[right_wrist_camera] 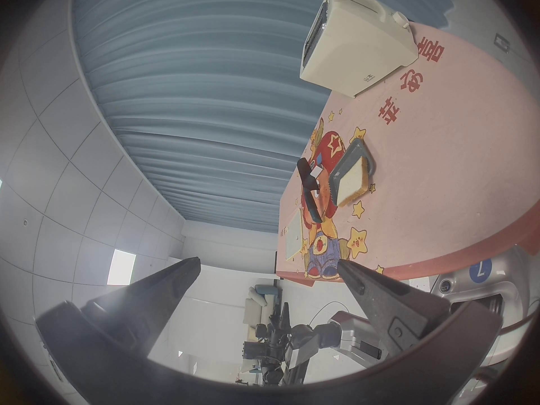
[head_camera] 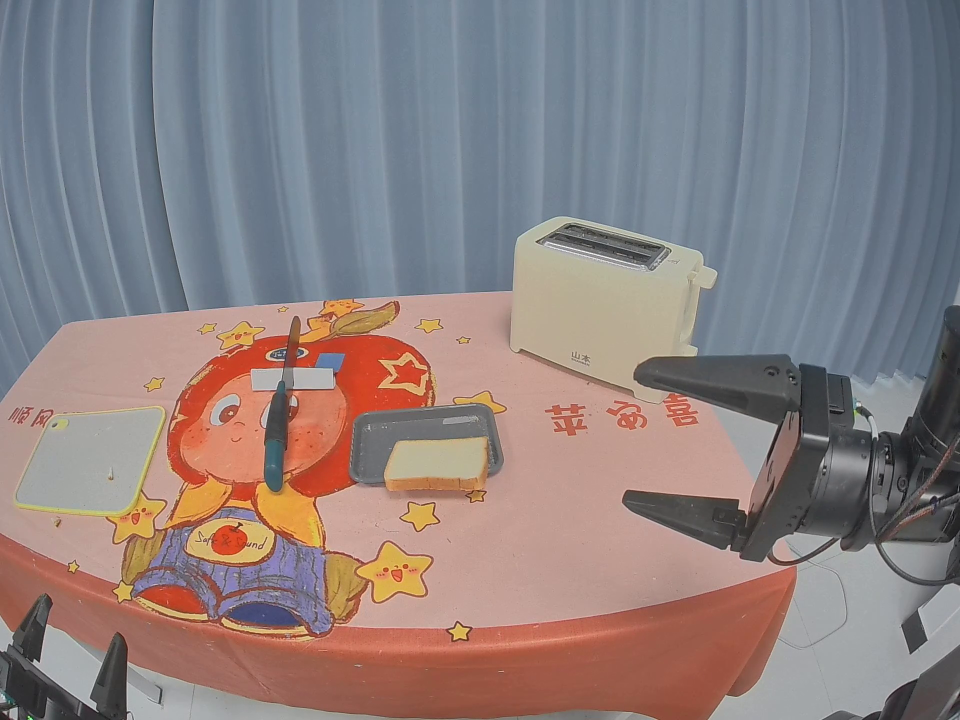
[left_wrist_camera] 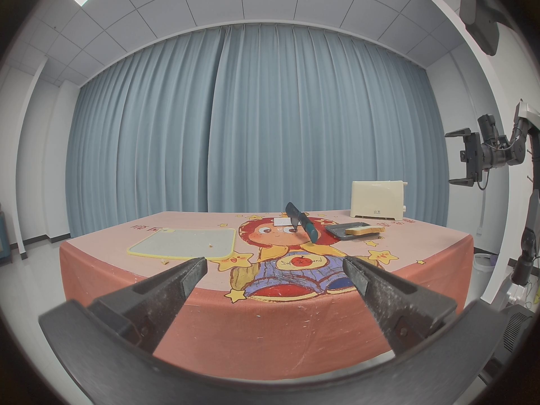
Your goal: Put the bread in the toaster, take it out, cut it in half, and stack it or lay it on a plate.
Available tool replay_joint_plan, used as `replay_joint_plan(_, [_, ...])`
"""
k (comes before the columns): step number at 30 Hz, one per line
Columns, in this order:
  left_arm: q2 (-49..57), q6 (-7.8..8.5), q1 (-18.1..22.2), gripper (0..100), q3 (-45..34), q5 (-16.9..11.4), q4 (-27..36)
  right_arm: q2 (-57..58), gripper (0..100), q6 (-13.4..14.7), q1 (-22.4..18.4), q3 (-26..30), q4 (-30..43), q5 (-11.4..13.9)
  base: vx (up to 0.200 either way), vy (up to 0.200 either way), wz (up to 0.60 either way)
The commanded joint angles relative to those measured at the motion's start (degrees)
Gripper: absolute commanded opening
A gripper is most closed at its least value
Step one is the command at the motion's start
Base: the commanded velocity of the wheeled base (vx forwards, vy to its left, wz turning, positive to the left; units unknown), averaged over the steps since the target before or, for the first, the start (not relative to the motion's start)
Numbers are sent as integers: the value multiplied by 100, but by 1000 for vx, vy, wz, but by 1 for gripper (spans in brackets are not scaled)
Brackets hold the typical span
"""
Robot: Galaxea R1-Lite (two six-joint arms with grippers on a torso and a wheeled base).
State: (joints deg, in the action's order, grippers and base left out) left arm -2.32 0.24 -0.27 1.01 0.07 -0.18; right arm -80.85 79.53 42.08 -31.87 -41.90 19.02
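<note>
- Head view: we see the bread (head_camera: 437, 463) lying flat on the tray (head_camera: 372, 442) mid-table, with the toaster (head_camera: 600, 297) far right. Our right gripper (head_camera: 634, 436) hangs spread and empty over the table's right part.
- Left wrist view: our left gripper (left_wrist_camera: 274, 265) is spread and empty, off the near edge.
- Right wrist view: the flat slice offers little edge, so we may shove it or crush it.

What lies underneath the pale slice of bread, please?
A dark grey rectangular tray holds the slice of bread; the tray's floor beneath it is covered from view.
</note>
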Motion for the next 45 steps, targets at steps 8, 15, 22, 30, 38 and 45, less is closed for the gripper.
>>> replay_joint_plan(8, [-6,-7,0,100,-101,-7,-8,-959,100,-25,11,-232,-530,-65,0,0,0])
replay_joint_plan(15, [-6,-7,0,100,-101,1,1,-1610,100,-52,11,-452,-539,-65,0,0,0])
replay_joint_plan(22, [-6,2,0,100,-101,1,1,-2005,100,-52,11,-566,-547,-65,0,0,0])
replay_joint_plan(30, [-6,2,0,100,-101,1,-8,-2058,100,-61,-51,-610,-547,-65,0,0,0])
replay_joint_plan(38, [-6,2,0,100,-101,1,1,-2568,100,-61,-77,-751,-750,-65,0,0,0])
replay_joint_plan(45, [-6,2,0,100,-101,-7,1,-2963,100,-52,-77,-777,-1356,-74,0,0,0])
